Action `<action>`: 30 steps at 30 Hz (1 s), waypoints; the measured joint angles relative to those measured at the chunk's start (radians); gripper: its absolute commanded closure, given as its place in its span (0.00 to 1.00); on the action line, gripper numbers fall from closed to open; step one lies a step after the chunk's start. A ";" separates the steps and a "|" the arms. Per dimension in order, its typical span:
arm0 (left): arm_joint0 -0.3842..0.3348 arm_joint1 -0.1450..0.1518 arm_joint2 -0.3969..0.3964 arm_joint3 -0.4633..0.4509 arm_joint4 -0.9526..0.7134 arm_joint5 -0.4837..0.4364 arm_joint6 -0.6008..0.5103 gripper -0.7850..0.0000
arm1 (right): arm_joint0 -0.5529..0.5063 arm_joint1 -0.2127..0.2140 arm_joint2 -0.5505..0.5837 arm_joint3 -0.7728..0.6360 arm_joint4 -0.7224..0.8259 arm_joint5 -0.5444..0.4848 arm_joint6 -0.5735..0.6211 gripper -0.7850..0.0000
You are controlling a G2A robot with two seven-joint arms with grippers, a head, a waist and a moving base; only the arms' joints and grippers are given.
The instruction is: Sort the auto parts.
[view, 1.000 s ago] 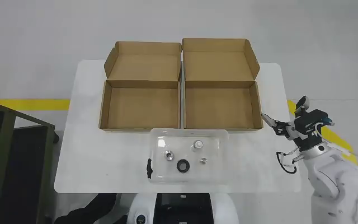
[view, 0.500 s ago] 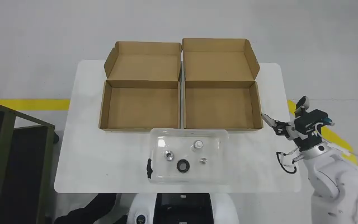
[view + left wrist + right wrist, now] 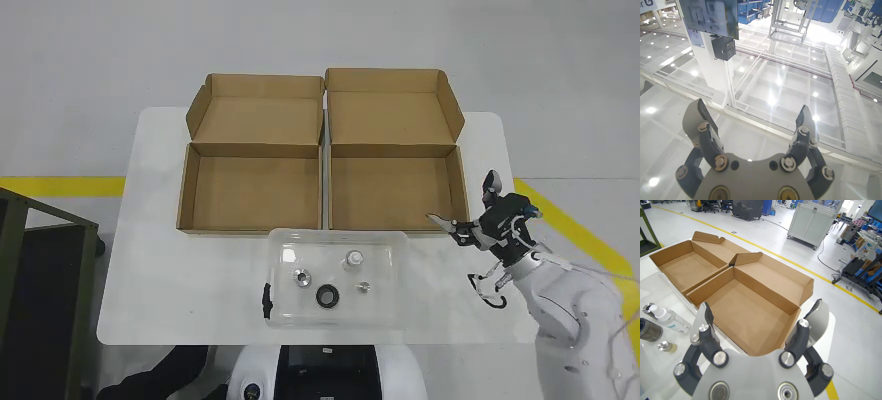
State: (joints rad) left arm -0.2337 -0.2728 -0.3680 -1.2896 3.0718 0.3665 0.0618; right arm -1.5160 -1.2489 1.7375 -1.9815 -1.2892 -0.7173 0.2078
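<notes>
The surface (image 3: 150, 250) carries two open boxes side by side toward its 12 o'clock edge, the left box (image 3: 250, 192) and the right box (image 3: 397, 192). Both are bare inside, so we judge the sorting not yet begun. The clear tray (image 3: 385, 308) sits just at 6 o'clock of the boxes, and every part lies in it.

Our right tool (image 3: 452, 250) hangs at 3 o'clock of the tray, spread wide and holding nothing, with one finger close to the right box's near corner. Our left tool (image 3: 752, 106) is likewise spread and bare, aimed up at the ceiling, well apart from the work.

We see several hazards. A sweep toward 9 o'clock with the right tool this wide could clip the box corner. It could also catch the tray's rim, which is hard to make out, and shove tray and parts together.

Inside the tray, the bottle (image 3: 352, 260) stands upright, though it looks to lean in the tilted right wrist view, so a nudge may tip it over. The bearing (image 3: 327, 296), the cylinder (image 3: 300, 277) and the bolt (image 3: 365, 288) stand near one another. A wide tool coming down on one may knock its neighbour, and smooth round metal may slip from the pinch. The bolt, being the smallest, is the easiest to miss.
</notes>
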 measured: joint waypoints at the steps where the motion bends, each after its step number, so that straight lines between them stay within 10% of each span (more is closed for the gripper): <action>1: 0.000 0.000 0.000 0.000 0.000 0.000 0.000 0.00 | 0.005 0.001 -0.012 0.001 0.000 -0.006 0.005 0.00; 30: 0.000 0.000 0.000 0.000 0.000 0.000 0.000 0.00 | 0.085 0.033 -0.330 -0.019 -0.039 -0.248 0.120 0.00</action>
State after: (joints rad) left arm -0.2337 -0.2728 -0.3680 -1.2896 3.0718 0.3665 0.0618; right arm -1.4306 -1.2154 1.4074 -2.0002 -1.3284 -0.9657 0.3278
